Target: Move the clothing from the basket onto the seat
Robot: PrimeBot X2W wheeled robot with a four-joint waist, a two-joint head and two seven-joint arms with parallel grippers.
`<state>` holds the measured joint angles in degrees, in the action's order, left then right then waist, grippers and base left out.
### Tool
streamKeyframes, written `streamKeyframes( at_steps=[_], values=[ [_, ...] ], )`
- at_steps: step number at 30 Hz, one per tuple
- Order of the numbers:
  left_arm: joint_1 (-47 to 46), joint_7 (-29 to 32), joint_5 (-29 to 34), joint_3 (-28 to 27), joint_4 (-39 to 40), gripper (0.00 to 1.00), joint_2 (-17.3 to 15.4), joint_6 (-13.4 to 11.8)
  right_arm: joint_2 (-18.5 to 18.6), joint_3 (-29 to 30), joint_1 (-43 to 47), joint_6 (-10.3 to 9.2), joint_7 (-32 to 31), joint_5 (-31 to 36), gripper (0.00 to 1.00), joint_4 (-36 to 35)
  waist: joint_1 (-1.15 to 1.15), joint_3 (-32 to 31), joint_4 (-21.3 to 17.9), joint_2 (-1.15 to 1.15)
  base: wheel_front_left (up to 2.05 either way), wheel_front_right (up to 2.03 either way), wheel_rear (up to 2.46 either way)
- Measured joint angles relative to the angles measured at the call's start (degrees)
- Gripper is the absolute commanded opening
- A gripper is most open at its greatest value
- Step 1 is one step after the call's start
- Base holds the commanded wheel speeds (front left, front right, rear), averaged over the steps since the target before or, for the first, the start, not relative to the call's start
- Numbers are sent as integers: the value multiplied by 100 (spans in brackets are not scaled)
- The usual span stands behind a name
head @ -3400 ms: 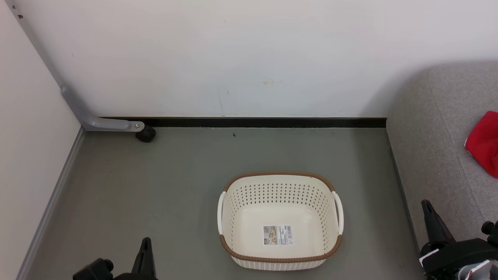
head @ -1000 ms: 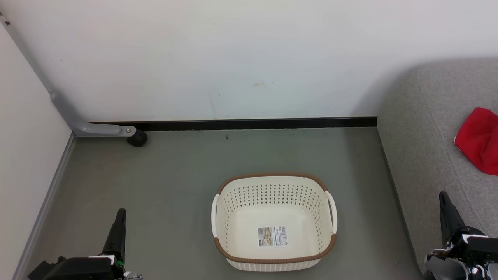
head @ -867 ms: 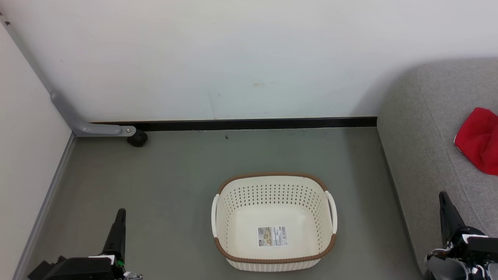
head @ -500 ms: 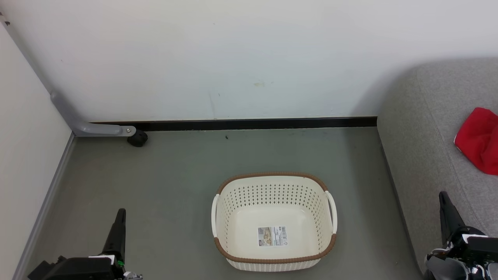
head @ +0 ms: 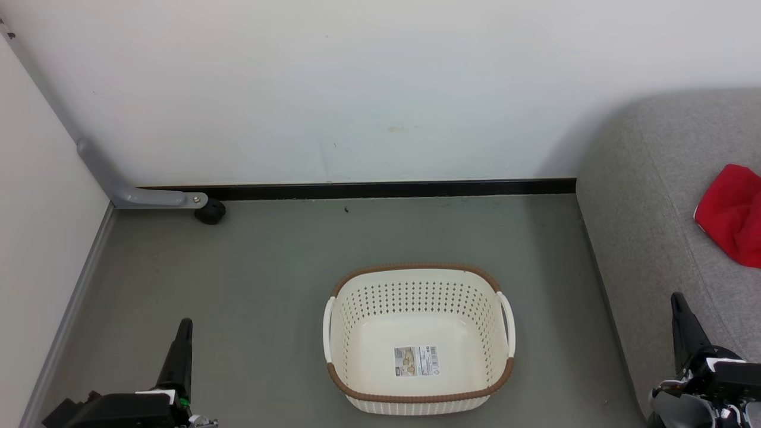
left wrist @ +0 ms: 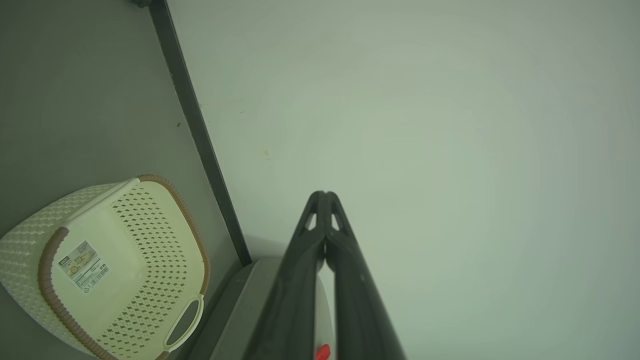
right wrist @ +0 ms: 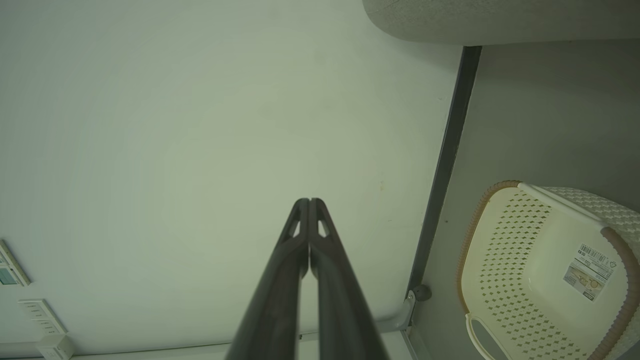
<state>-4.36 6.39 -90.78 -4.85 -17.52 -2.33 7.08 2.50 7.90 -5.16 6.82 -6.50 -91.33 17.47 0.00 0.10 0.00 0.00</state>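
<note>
- The left gripper (head: 185, 326) has two long dark fingers, thin and smooth. In the left wrist view they are pressed tight together, with nothing between them. It sits low on the left, over the flat grey floor (head: 267, 267), with its tips pointing toward the wall.
- The right gripper (head: 676, 299) looks the same. Its two long dark fingers are pushed together and hold nothing. It sits low on the right. In the head view it shows against the near edge of the big grey cloth seat (head: 648, 238).
- Between the two grippers, the cream-white plastic basket (head: 416, 396) stands on the floor and touches neither of them. It is shaped like a box with round corners. Its walls are full of little diamond holes. Its brown rim looks woven, and it has a smooth white handle (head: 326, 330) on each side.
- A small paper label (head: 417, 361) lies flat on the basket's smooth, bare bottom.
- The bright red soft clothing (head: 731, 214) lies bunched up on the seat at the far right. It is well apart from the basket, and the picture's edge cuts part of it off.
- The seat is covered in rough, speckled cloth. It has a round corner and a thin seam running along it.
- The smooth white wall (head: 357, 89) stands behind everything, with a thin black strip (head: 386, 189) along its bottom.
- In the left corner a bent grey metal tube (head: 119, 187) comes down to the floor and ends at a small black wheel (head: 210, 212).
</note>
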Motion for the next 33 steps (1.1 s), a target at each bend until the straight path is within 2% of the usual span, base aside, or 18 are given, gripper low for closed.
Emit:
streamKeyframes(
  at_steps=[33],
  values=[
    [0,0,0,0,18,0,3,-1,-1,-1,0,0,0,-1,0,-3,-1,1,0,0,0,0,0]
  ],
)
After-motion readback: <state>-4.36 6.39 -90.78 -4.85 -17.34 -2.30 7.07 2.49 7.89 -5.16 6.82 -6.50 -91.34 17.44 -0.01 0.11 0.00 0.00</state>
